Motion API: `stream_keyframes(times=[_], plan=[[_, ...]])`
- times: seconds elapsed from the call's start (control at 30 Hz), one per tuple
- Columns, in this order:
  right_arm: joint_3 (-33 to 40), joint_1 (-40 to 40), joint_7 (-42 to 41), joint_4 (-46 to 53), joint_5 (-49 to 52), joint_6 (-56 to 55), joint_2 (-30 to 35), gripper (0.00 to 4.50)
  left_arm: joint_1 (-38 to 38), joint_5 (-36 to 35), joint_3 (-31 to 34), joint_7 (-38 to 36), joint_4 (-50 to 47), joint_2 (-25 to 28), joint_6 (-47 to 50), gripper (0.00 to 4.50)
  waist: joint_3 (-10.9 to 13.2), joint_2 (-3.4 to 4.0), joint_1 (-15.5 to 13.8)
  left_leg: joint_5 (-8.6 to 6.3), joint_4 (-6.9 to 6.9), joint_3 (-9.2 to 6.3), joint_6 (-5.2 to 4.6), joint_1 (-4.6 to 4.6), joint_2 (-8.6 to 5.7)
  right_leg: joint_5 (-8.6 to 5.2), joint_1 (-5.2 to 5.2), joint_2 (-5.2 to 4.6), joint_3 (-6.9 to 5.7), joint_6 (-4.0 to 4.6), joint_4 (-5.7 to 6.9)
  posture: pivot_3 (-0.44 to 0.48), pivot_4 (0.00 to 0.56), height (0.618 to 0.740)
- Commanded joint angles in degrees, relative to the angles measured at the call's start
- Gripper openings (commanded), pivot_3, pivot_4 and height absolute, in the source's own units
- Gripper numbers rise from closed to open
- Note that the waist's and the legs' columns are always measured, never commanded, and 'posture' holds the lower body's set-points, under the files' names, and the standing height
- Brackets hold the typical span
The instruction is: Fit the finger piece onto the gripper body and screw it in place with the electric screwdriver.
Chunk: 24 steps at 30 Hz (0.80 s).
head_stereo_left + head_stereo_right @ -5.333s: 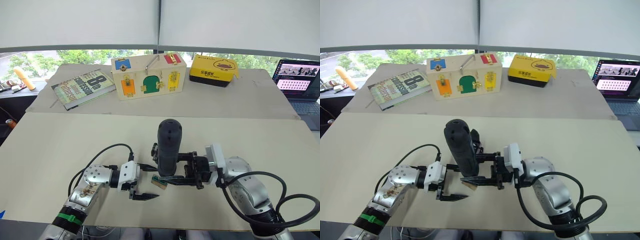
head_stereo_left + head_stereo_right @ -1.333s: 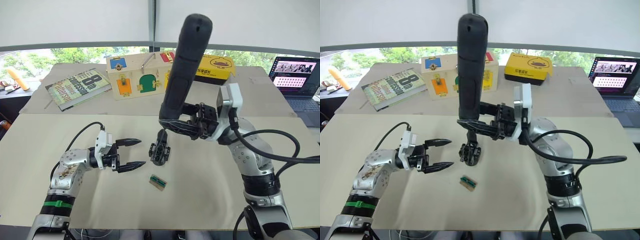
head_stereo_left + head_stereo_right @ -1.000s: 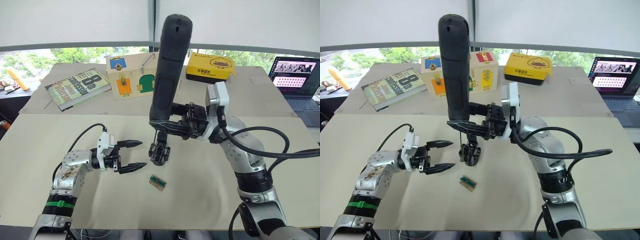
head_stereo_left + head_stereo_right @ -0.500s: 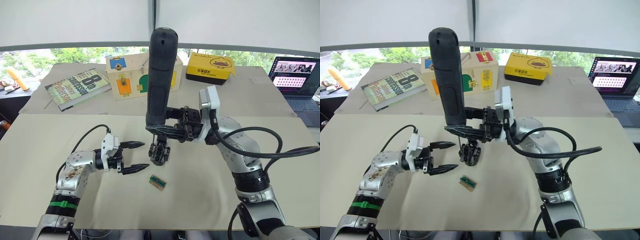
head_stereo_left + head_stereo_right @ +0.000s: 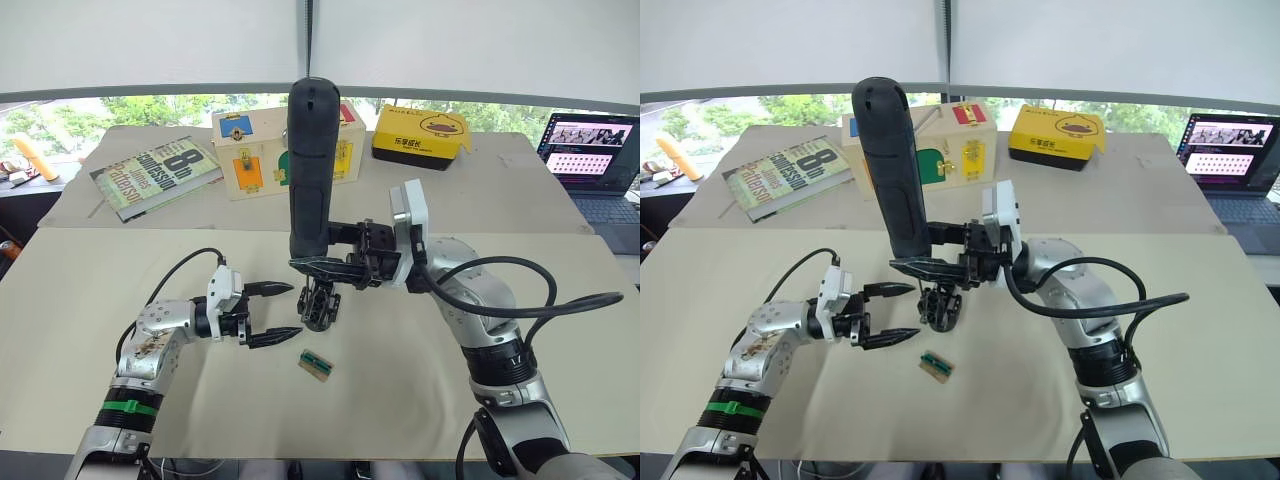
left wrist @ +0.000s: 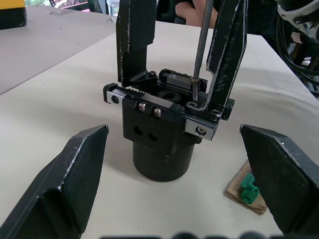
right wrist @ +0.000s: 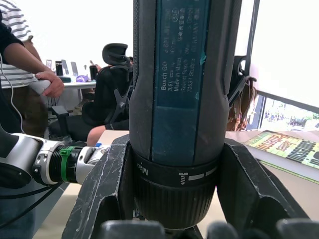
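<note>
The gripper body [image 5: 318, 304] stands on its round base mid-table on the beige board [image 5: 500, 420]. In the left wrist view two black fingers rise from the gripper body [image 6: 164, 134]; I cannot tell which is the finger piece. My right gripper [image 5: 322, 266] is shut on the lower end of the electric screwdriver [image 5: 310, 170], which stands nearly upright. Its thin bit [image 6: 200, 50] comes down between the two fingers, and its tip touches the body's top beside one finger's base. My left gripper [image 5: 297, 310] is open just left of the body, one finger to each side, not touching it.
A small green part on a cardboard scrap [image 5: 316, 364] lies just in front of the gripper body. At the back stand a wooden latch box [image 5: 255, 150], a book [image 5: 160, 175], a yellow box [image 5: 425, 135] and a laptop [image 5: 590, 160]. A person [image 7: 20, 55] stands off to the side of the table.
The right arm has raised the screwdriver and brought it upright over the gripper body. The left gripper has edged right toward the body and stays open.
</note>
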<state>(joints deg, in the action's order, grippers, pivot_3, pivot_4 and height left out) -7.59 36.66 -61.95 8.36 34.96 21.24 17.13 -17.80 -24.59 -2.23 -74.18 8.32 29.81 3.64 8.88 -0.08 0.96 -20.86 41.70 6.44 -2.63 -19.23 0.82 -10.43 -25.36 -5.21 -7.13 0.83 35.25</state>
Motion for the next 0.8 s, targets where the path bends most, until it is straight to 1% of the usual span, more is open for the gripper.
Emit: stream_keyframes(times=[0.03, 0.23, 0.37, 0.8], plan=[[1.18, 0.15, -0.14, 1.37, 0.68, -1.66, -0.46, 1.90, -0.97, -0.15, -0.15, 0.41, -2.36, -0.06, 0.14, 4.50, 0.00, 0.00, 0.01, 0.00, 0.00, 0.00, 0.00, 0.00, 0.00, 0.00, 0.00, 0.00, 0.00, 0.00, 0.00, 0.000, 0.150, 0.740], [1.18, 0.09, -0.07, 1.59, 0.63, -1.40, -0.25, 1.90, -0.86, -0.03, -0.69, 0.13, -2.89, 0.33, 0.36, 4.50, 0.00, 0.00, 0.02, 0.00, 0.00, -0.02, 0.00, 0.00, 0.00, 0.00, 0.00, 0.00, 0.00, 0.00, 0.00, 0.000, 0.150, 0.740], [1.23, 0.06, 0.12, 1.79, 0.60, -1.24, -0.09, 1.90, -1.24, 1.79, -1.80, -0.74, -1.73, 0.77, -1.81, 4.50, 0.00, 0.00, 0.02, 0.00, 0.00, 0.00, 0.00, 0.00, 0.00, 0.00, 0.00, 0.00, 0.00, 0.00, -0.01, 0.000, 0.150, 0.740], [1.16, -0.31, 0.58, 2.34, 0.51, -1.00, 0.38, 1.90, -3.00, 4.16, -2.72, -0.85, 1.98, -0.78, -4.52, 4.50, 0.00, 0.00, 0.02, 0.00, 0.00, 0.03, 0.00, -0.01, 0.00, 0.00, 0.00, 0.01, -0.01, 0.00, 0.00, 0.000, 0.150, 0.740]])
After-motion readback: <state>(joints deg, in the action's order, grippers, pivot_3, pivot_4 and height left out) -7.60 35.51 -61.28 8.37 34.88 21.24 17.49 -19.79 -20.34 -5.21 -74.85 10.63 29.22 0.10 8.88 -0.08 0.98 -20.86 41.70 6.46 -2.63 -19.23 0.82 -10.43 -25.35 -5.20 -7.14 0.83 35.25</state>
